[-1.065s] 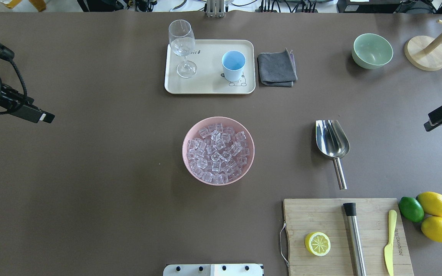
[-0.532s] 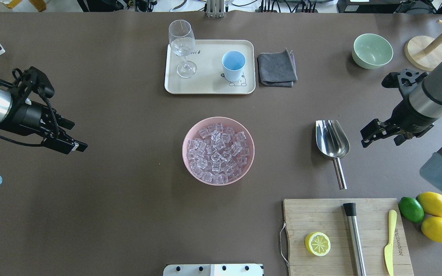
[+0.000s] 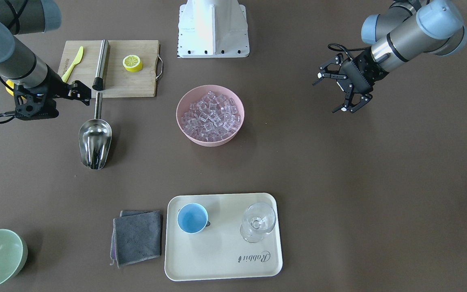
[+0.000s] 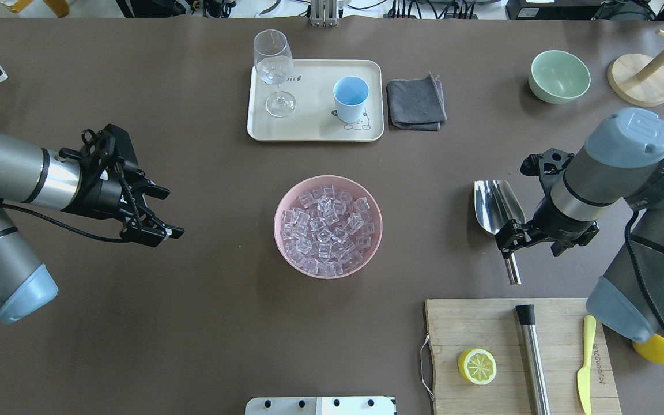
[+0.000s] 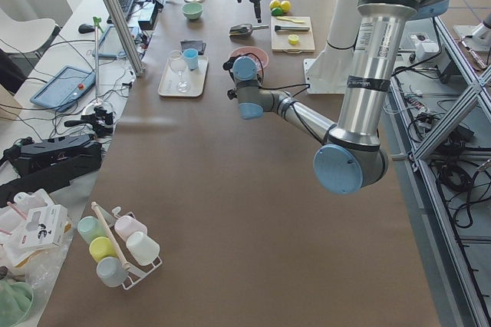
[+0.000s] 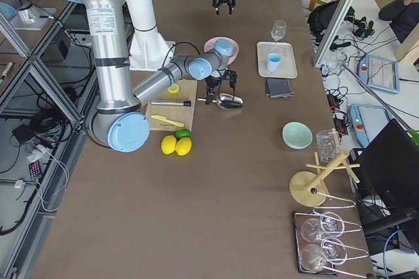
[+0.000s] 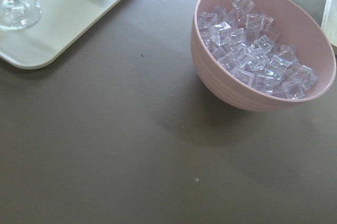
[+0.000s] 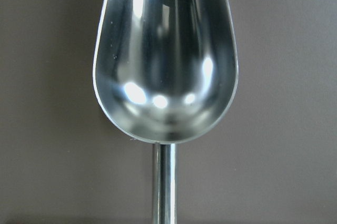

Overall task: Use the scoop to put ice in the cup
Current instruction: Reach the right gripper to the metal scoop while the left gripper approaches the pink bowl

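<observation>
Left hand spread, empty | right hand open, empty, over scoop handle, ice's 3 o'clock | trough interior: wrist, front and top views

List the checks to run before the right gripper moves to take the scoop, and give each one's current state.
1. Right gripper open: ok.
2. Right gripper above the handle of the scoop: ok, and the wrist view is centred on it.
3. Fingers touching the handle: no.
4. Scoop empty and lying on the table: ok.
5. Ice ready in the pink bowl: ok.
6. Cup upright and empty on the tray: ok.
</observation>
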Controlling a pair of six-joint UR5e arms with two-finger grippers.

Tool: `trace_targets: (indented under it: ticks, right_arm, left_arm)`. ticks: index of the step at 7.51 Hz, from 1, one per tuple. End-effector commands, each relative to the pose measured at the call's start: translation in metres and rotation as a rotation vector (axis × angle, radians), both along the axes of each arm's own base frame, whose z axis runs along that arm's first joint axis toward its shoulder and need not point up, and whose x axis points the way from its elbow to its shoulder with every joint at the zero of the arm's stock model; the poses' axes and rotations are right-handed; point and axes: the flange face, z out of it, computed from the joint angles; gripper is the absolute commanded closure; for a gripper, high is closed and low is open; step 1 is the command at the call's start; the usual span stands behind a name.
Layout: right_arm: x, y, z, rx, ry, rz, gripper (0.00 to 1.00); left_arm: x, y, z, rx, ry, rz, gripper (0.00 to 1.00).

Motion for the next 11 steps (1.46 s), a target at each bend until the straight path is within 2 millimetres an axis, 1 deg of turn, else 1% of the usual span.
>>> trace_targets:
  ticks: [1, 2, 3, 4, 5, 6, 7, 8, 9, 10, 11]
  right_arm:
    - [-0.018, 0.012, 0.012, -0.026, 0.020, -0.013, 0.01]
    - [-0.027, 0.009, 0.025, -0.019, 0.015, -0.002, 0.01]
    - [-0.035, 0.007, 0.037, -0.010, -0.005, 0.014, 0.01]
    - [-0.040, 0.007, 0.042, -0.008, -0.009, 0.014, 0.01]
    - [-0.042, 0.009, 0.040, -0.011, -0.013, 0.012, 0.01]
    - [-0.045, 0.012, 0.039, -0.020, -0.012, 0.016, 0.02]
    - [-0.048, 0.014, 0.038, -0.026, -0.010, 0.019, 0.02]
    - [-0.048, 0.015, 0.038, -0.028, -0.010, 0.018, 0.02]
    - [-0.049, 0.016, 0.037, -0.028, -0.013, 0.018, 0.02]
    - [-0.050, 0.017, 0.035, -0.032, -0.013, 0.023, 0.02]
    - [-0.050, 0.018, 0.035, -0.033, -0.013, 0.023, 0.02]
  left_arm:
    - [0.053, 0.015, -0.004, 0.142, 0.029, -0.049, 0.02]
    - [0.063, 0.010, -0.007, 0.146, 0.029, -0.053, 0.02]
    - [0.062, 0.007, -0.003, 0.211, 0.015, -0.045, 0.02]
    - [0.060, 0.004, 0.004, 0.323, -0.005, -0.049, 0.02]
    - [0.060, 0.001, 0.008, 0.369, -0.020, -0.063, 0.02]
    - [0.062, -0.001, 0.007, 0.381, -0.020, -0.058, 0.02]
    - [0.066, -0.002, 0.000, 0.389, -0.008, -0.062, 0.02]
    - [0.072, -0.002, -0.008, 0.397, 0.006, -0.061, 0.02]
    - [0.081, 0.000, -0.006, 0.407, 0.020, -0.052, 0.02]
    - [0.095, -0.007, -0.006, 0.431, 0.045, -0.077, 0.02]
    - [0.099, -0.010, -0.004, 0.430, 0.042, -0.075, 0.02]
